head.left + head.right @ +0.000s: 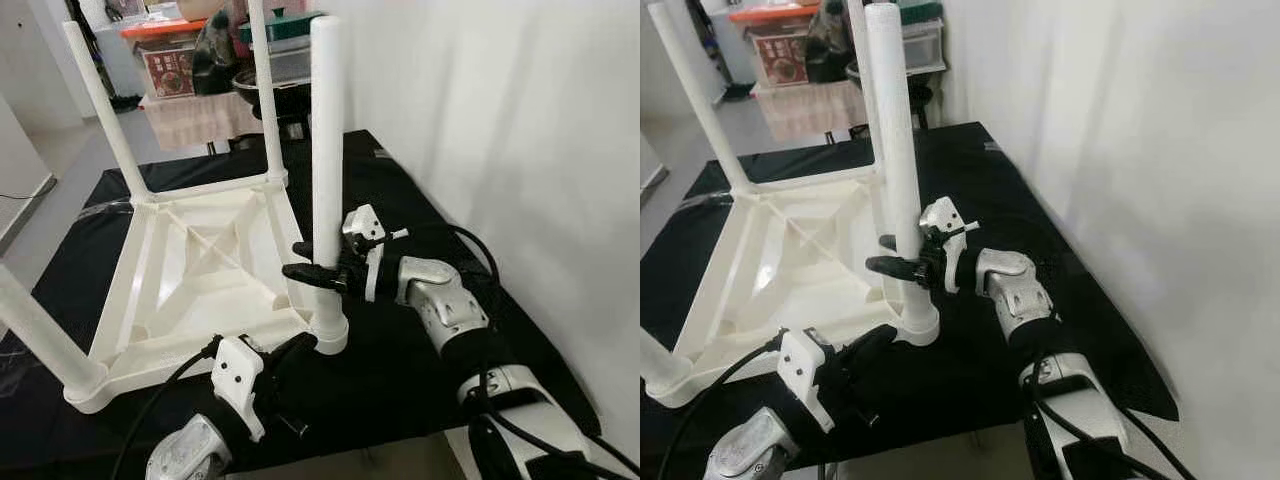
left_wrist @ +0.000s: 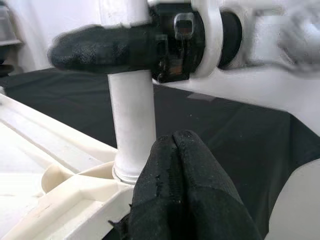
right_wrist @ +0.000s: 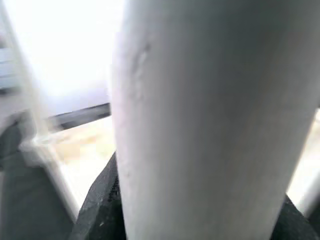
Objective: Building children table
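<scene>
Upturned white plastic children's table on black cloth-covered surface, legs vertical. Right gripper clenched around near-right white tubular leg. Left gripper closed, empty, beside leg socket. Near-left leg cut off.

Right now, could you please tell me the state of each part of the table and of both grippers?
Tabletop: upside down on the black cloth.
Near leg: upright, seated in its corner socket.
Other legs: fitted, standing up.
Right gripper: shut on the near leg, low on it.
Left gripper: shut, empty, by the socket.
</scene>
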`<state>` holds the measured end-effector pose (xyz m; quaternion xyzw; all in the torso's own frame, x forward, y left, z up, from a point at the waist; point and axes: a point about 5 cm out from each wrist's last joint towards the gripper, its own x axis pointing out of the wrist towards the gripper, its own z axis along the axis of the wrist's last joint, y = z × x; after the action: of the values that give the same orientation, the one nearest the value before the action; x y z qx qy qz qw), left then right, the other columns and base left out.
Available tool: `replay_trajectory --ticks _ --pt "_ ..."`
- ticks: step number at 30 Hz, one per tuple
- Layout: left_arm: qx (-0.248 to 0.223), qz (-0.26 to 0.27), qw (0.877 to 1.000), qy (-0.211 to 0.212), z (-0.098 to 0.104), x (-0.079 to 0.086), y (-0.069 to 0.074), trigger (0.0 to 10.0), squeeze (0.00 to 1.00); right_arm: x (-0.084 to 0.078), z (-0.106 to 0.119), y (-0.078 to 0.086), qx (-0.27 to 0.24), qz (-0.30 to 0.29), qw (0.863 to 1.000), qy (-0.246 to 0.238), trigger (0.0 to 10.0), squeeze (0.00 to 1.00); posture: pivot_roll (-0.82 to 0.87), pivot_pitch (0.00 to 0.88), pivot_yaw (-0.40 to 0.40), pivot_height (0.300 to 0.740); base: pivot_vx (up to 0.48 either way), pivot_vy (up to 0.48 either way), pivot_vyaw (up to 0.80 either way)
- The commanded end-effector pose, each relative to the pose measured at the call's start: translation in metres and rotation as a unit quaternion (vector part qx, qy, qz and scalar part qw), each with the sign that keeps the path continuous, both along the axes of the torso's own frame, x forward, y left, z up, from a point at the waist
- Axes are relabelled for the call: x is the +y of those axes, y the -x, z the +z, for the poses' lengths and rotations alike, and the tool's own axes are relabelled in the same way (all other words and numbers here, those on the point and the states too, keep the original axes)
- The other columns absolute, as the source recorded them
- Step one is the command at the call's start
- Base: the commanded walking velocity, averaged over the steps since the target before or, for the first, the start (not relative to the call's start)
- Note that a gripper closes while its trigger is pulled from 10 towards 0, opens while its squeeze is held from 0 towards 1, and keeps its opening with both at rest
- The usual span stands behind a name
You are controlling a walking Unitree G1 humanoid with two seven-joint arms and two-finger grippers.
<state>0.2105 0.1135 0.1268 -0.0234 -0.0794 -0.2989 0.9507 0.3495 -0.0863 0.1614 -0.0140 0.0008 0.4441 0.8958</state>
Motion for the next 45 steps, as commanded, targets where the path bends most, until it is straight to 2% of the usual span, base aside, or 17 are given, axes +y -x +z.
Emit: replay_trajectory --ticks 1,2,4,6,7,12,14,15,16,17,19,23,25,26,37,38,45 --pt "0.005 0.010 1.000 -0.010 0.000 0.009 0.001 10.0 0.00 -0.015 -0.046 0.024 0.092 -0.241 0.966 0.015 0.0 0.00 -0.07 0.000 0.060 0.740 0.000 0.000 0.00" --pt "0.005 0.010 1.000 -0.010 0.000 0.009 0.001 10.0 0.00 -0.015 -0.046 0.024 0.092 -0.241 0.966 0.015 0.0 0.00 -0.07 0.000 0.060 0.740 0.000 0.000 0.00" --pt "0.006 0.014 1.000 -0.009 0.000 0.012 0.002 10.0 0.00 -0.010 -0.056 0.044 0.116 -0.286 0.951 0.014 0.0 0.00 -0.07 0.000 0.060 0.740 0.000 0.000 0.00" --pt "0.008 0.011 1.000 -0.009 -0.001 0.012 -0.001 10.0 0.00 0.020 -0.061 0.059 0.110 -0.216 0.970 0.022 0.0 0.00 -0.09 0.000 0.076 0.740 0.000 0.000 0.00" --pt "0.007 0.004 1.000 -0.010 -0.001 0.009 -0.003 10.0 0.00 0.027 -0.059 0.056 0.101 -0.199 0.975 0.020 0.0 0.00 -0.09 0.000 0.085 0.740 0.000 0.000 0.00" --pt "0.002 -0.008 1.000 -0.009 0.001 0.004 -0.006 10.0 0.00 0.028 -0.048 0.040 0.082 -0.197 0.977 0.018 0.0 0.00 -0.09 0.000 0.085 0.740 0.000 0.000 0.00" --pt "0.002 -0.003 1.000 -0.009 0.001 0.005 -0.007 10.0 0.00 0.023 -0.042 0.033 0.073 -0.217 0.973 0.028 10.0 0.00 -0.09 0.000 0.083 0.740 0.000 0.000 0.00" --pt "0.002 -0.003 1.000 -0.009 0.001 0.005 -0.007 10.0 0.00 0.023 -0.042 0.033 0.073 -0.217 0.973 0.028 10.0 0.00 -0.09 0.000 0.083 0.740 0.000 0.000 0.00" --pt "0.002 0.002 1.000 -0.007 0.000 0.007 -0.008 10.0 0.00 0.027 -0.028 0.030 0.065 -0.174 0.982 0.016 10.0 1.00 -0.09 0.000 0.079 0.740 0.000 0.000 0.00" --pt "0.002 0.002 1.000 -0.007 0.000 0.007 -0.008 10.0 0.00 0.027 -0.028 0.030 0.065 -0.174 0.982 0.016 10.0 1.00 -0.09 0.000 0.079 0.740 0.000 0.000 0.00" --pt "0.002 0.004 1.000 -0.006 0.000 0.006 -0.008 10.0 0.00 0.032 -0.010 0.029 0.039 -0.078 0.996 0.009 10.0 1.00 -0.08 0.000 0.076 0.740 0.000 0.000 0.00" --pt "0.001 0.005 1.000 -0.007 0.000 0.006 -0.009 10.0 0.00 0.026 0.007 0.022 -0.003 0.063 0.998 0.015 10.0 1.00 -0.06 0.000 0.065 0.740 0.000 0.000 0.00" --pt "0.001 0.005 1.000 -0.007 0.000 0.006 -0.009 10.0 0.00 0.026 0.007 0.022 -0.003 0.063 0.998 0.015 10.0 1.00 -0.06 0.000 0.065 0.740 0.000 0.000 0.00" --pt "-0.001 0.007 1.000 -0.007 0.001 0.006 -0.009 10.0 0.00 0.015 0.009 0.017 0.005 0.151 0.988 0.028 10.0 0.00 -0.03 0.000 0.042 0.740 0.000 0.000 0.00" --pt "-0.001 0.025 1.000 -0.011 0.000 0.010 -0.005 10.0 0.00 -0.004 0.008 -0.004 0.046 0.191 0.978 0.065 10.0 0.00 0.01 0.000 0.020 0.740 0.000 0.000 0.00" --pt "0.000 0.028 1.000 -0.011 -0.001 0.011 -0.003 10.0 0.00 -0.007 0.009 -0.008 0.057 0.188 0.978 0.064 0.0 0.00 0.02 0.000 0.016 0.740 0.000 0.000 0.00" --pt "0.005 0.031 0.999 -0.013 -0.002 0.012 0.002 10.0 0.00 -0.027 -0.006 -0.008 0.083 0.150 0.984 0.052 0.0 0.00 0.02 0.000 0.015 0.740 0.000 0.000 0.00"
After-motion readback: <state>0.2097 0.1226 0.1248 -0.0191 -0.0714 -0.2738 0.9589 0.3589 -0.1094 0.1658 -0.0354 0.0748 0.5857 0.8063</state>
